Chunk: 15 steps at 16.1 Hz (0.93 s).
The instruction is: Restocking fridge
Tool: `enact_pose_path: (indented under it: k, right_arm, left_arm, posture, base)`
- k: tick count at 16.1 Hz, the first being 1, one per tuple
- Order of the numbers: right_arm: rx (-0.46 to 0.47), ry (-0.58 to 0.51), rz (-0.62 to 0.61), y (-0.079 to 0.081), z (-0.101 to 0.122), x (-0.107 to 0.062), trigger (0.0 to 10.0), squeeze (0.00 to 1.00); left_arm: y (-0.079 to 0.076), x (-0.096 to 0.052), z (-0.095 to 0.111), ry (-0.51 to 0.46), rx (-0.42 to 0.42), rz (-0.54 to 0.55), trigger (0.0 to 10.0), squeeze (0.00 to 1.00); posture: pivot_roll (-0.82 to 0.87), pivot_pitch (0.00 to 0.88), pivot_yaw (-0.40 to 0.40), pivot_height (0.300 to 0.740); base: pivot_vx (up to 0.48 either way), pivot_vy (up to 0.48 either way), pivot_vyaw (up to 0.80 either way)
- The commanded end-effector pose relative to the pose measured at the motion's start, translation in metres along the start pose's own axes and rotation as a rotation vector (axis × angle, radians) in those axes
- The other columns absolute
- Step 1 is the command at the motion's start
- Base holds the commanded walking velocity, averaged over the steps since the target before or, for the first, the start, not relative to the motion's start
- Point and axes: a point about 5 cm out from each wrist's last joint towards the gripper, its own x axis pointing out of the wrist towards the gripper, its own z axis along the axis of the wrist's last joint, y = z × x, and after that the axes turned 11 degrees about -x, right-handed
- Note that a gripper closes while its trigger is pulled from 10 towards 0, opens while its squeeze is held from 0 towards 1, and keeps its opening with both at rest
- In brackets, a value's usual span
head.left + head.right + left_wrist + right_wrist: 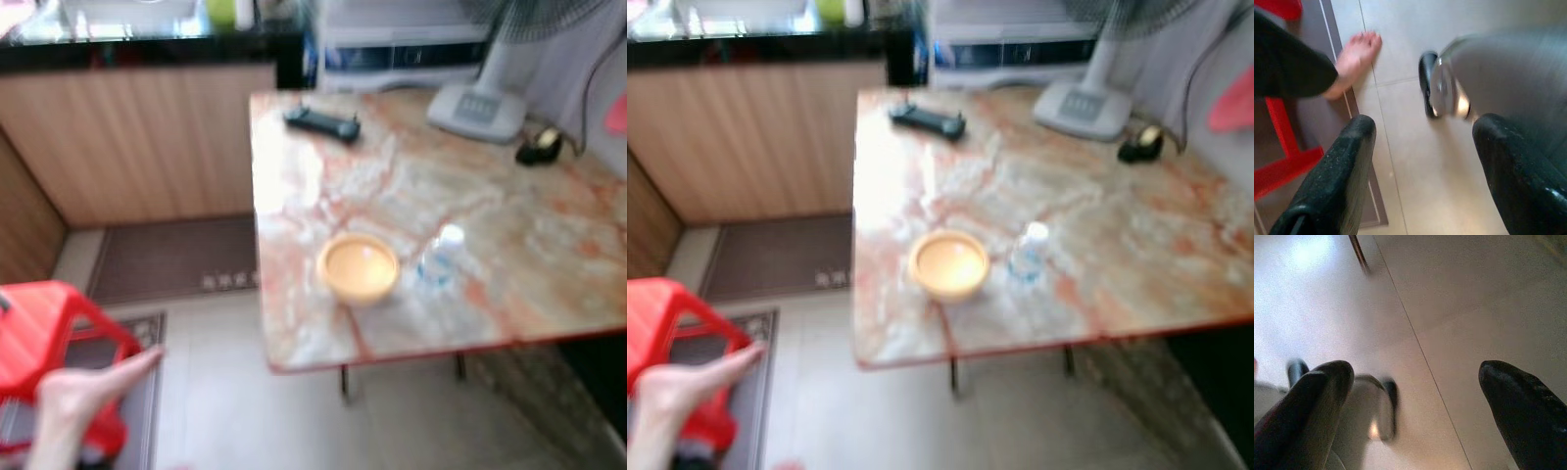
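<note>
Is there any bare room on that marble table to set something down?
Yes. The table is bare on its right side, past the water bottle, and across the middle between the remote and the yellow bowl. It is tighter at the near edge, where bowl and bottle sit side by side, and at the far right corner by the fan base.

Pinks, creams and one loud red

Marble table veined pink and cream; yellow bowl; clear bottle, white cap; black remote far left; red stool near left; brown mat.
</note>
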Motion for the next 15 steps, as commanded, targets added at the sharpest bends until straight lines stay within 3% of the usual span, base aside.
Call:
enact_pose_path:
  k: [1, 9, 12, 15]
  right_arm:
    - [0.007, 0.038, -0.027, -0.0090, -0.0127, -0.0072, 10.0, 0.00]
    - [-0.012, 0.044, -0.018, -0.0090, -0.0134, -0.0076, 10.0, 0.00]
    - [-0.009, 0.048, -0.014, -0.0081, -0.0144, -0.0076, 10.0, 0.00]
    - [0.007, 0.047, -0.020, -0.0073, -0.0159, -0.0081, 10.0, 0.00]
  left_arm:
    - [-0.0103, 0.0009, -0.0022, 0.008, 0.008, -0.035, 10.0, 0.00]
    - [-0.0100, 0.0006, -0.0030, 0.006, 0.011, -0.029, 10.0, 0.00]
    - [-0.0075, 0.0000, -0.0021, -0.019, 0.010, 0.005, 10.0, 0.00]
    - [-0.0051, -0.0007, 0.0004, -0.057, 0.038, 0.035, 10.0, 0.00]
  posture:
    - [0.06, 0.091, -0.077, 0.740]
    - [0.07, 0.082, -0.076, 0.740]
    - [0.07, 0.081, -0.070, 0.740]
    - [0.08, 0.084, -0.064, 0.740]
  base:
    - [0.000, -0.315, 0.00]
    - [0.000, -0.314, 0.07]
    - [0.000, 0.000, 0.73]
    - [0.000, 0.000, 0.00]
